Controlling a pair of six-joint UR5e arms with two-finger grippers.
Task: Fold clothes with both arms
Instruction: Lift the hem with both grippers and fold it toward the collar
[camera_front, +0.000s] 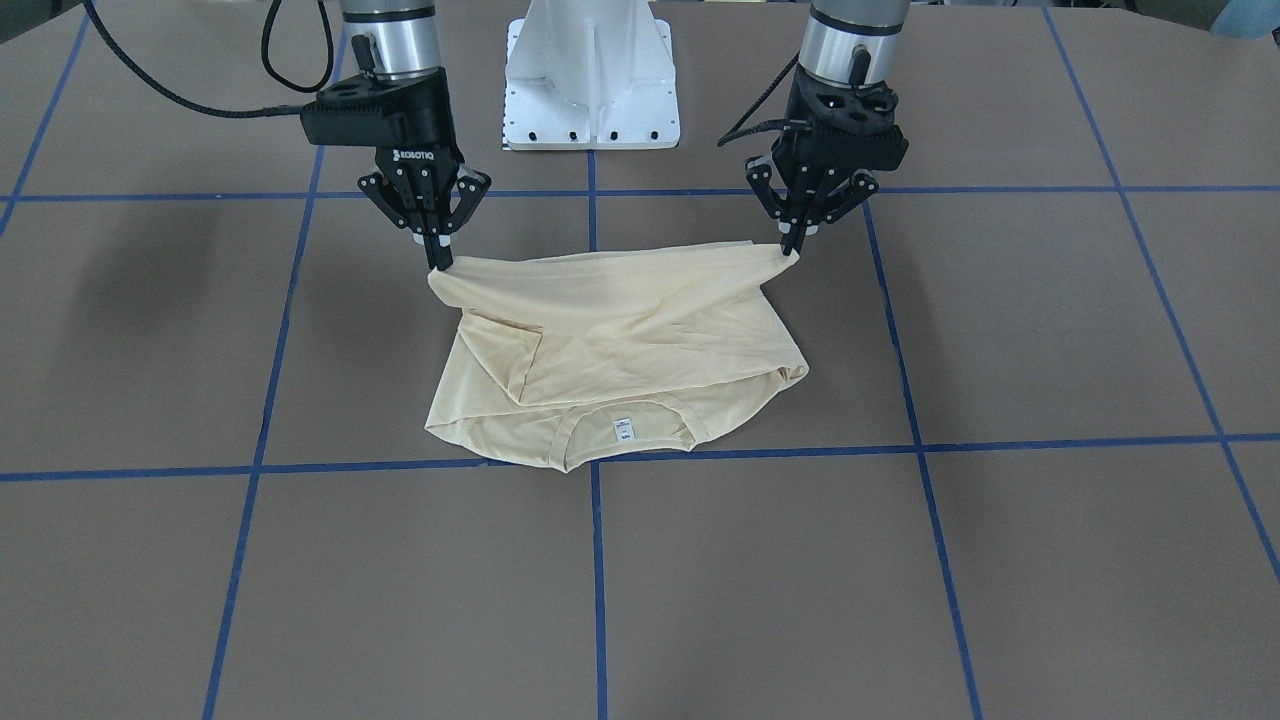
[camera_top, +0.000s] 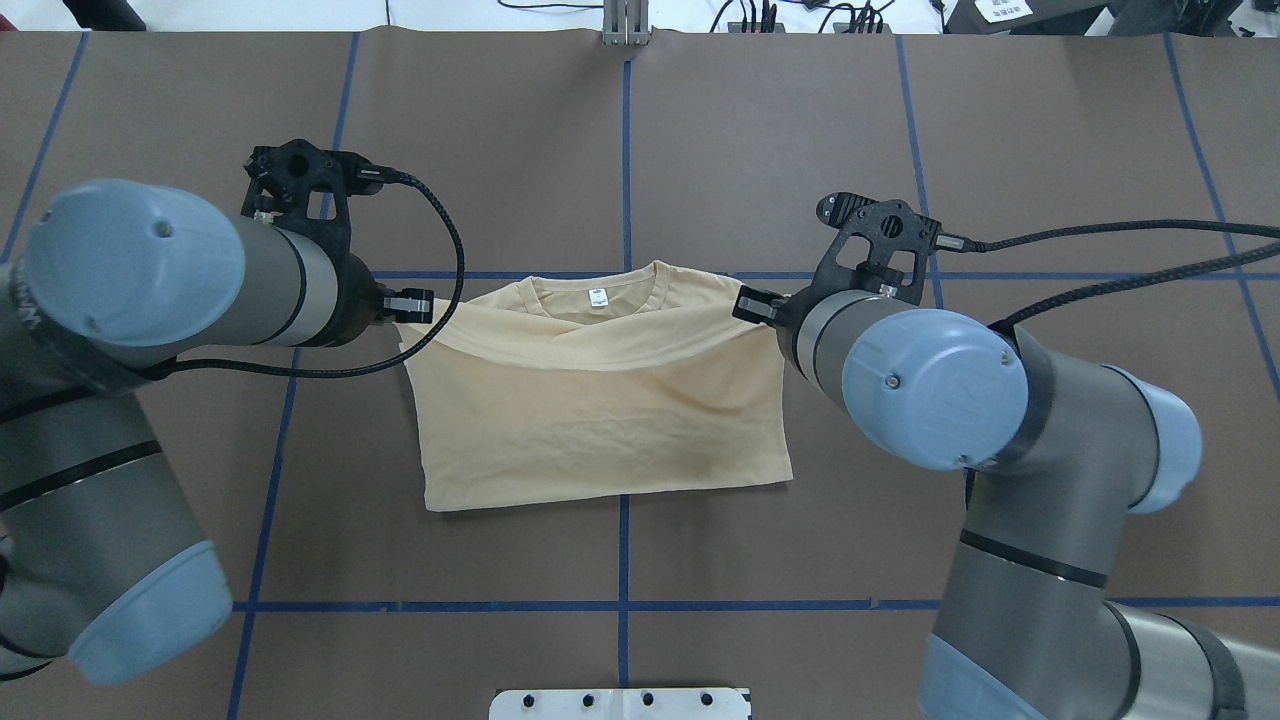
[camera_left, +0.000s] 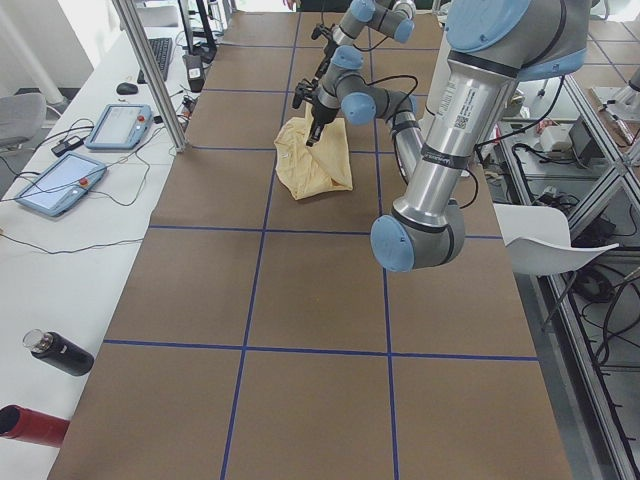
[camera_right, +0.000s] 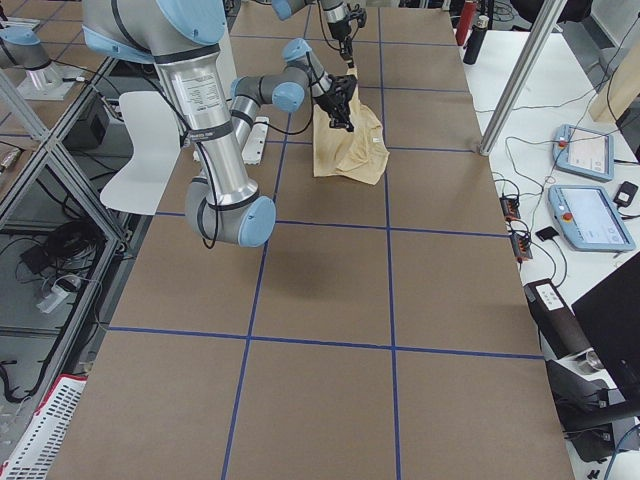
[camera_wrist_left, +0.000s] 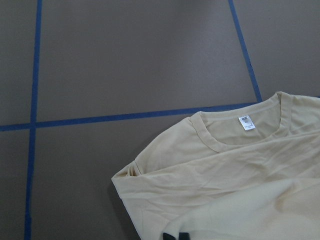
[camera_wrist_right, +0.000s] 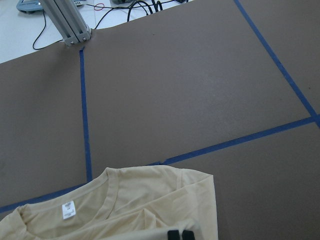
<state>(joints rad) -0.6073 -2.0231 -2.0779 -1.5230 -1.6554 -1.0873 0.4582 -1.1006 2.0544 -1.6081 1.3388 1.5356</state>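
The left gripper (camera_front: 793, 244) is pinching shut on one corner of the raised edge of the T-shirt (camera_front: 620, 330). The right gripper (camera_front: 439, 262) is clamping the opposite corner in the same way. Between them the held edge is hanging as a slightly sagging band, lifted off the layers below.

Both pinch points are sitting on the robot's side of the neck tag (camera_front: 623, 429), one out to each side of it. The rest of the shirt is lying on the table (camera_front: 1000, 560), with the collar around the tag facing up. The tag is resting just on the robot's side of a blue tape line (camera_front: 800, 444). The left arm (camera_top: 130, 270) and right arm (camera_top: 930, 390) are reaching in from either side of the tag.

The cloth is looking thin, light and limp, so it will probably be drooping and dragging wherever it is unsupported. The outer corners seem the right hold, kept spread apart so the edge is staying taut. A thin pinch like this could be slipping, and slack in the middle could be bunching into creases near the tag.
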